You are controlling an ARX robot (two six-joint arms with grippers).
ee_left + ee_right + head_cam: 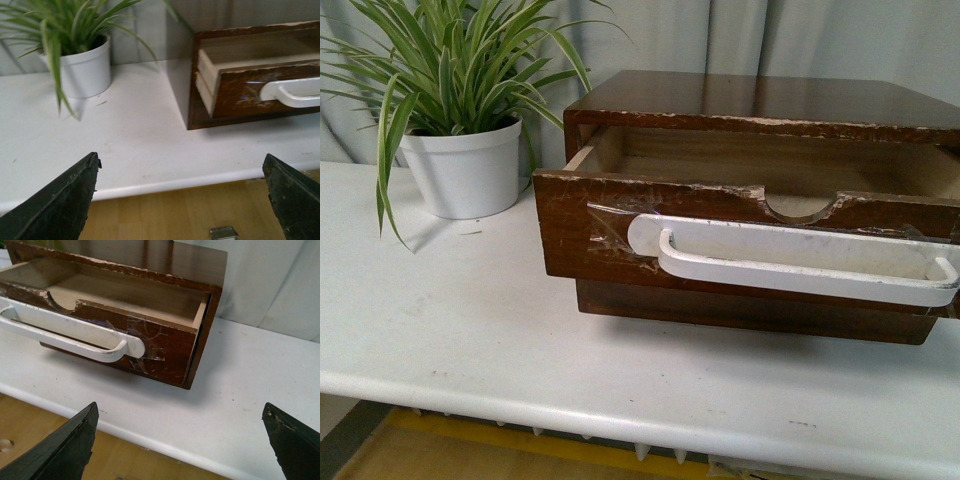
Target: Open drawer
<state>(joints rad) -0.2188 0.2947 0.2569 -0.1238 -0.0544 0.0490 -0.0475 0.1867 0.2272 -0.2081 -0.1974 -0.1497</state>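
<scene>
In the front view, the drawer sits pulled partway out of the dark cabinet on the white table. Its pale wood interior is bare, and the white handle is taped across its front under the semicircular notch. A potted plant stands left of the cabinet. The left wrist view adds the drawer's pale side wall jutting from the cabinet. It also shows the left gripper short of the table's front edge, its fingers spread wide, gripping and touching nothing. The right wrist view shows the drawer's other corner, with crinkled clear tape over the handle's end. The right gripper is equally wide apart, empty and clear of the drawer.
</scene>
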